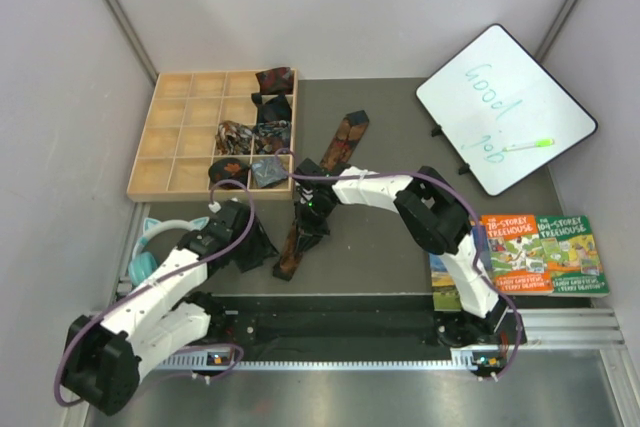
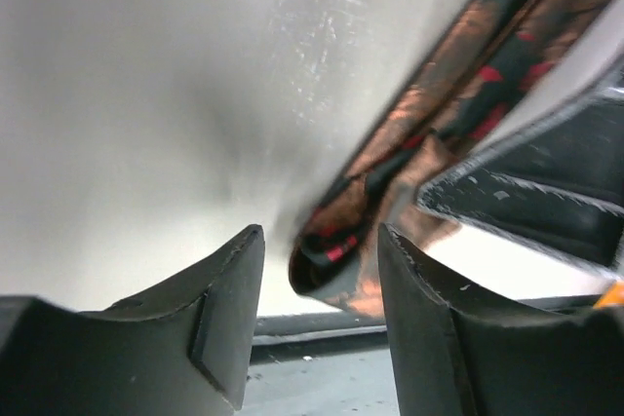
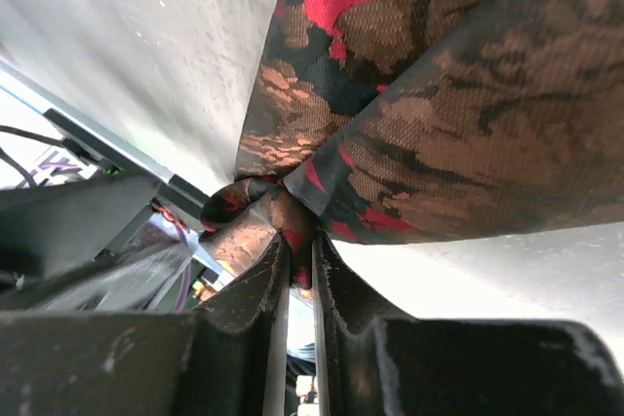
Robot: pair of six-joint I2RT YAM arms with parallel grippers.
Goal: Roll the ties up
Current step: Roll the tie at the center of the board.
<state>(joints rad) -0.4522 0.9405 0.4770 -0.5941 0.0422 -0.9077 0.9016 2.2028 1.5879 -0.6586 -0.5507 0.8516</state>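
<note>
My right tool [image 3: 297, 265] is pinched narrow on the long tie [image 1: 343, 142], which lies diagonally at mid-frame in the top view. The grip is near its lower end, I judge to anchor the fold. My left tool [image 2: 320, 241] stands apart around the curled tip without gripping it, probably placed to start the roll.

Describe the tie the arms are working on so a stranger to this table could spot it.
Find the wooden compartment tray at the table's far left. Just right of it, a dark tie with rust-orange print stretches diagonally toward the near edge. Unlike the small rolled ties in the tray, it is one long strip.
</note>
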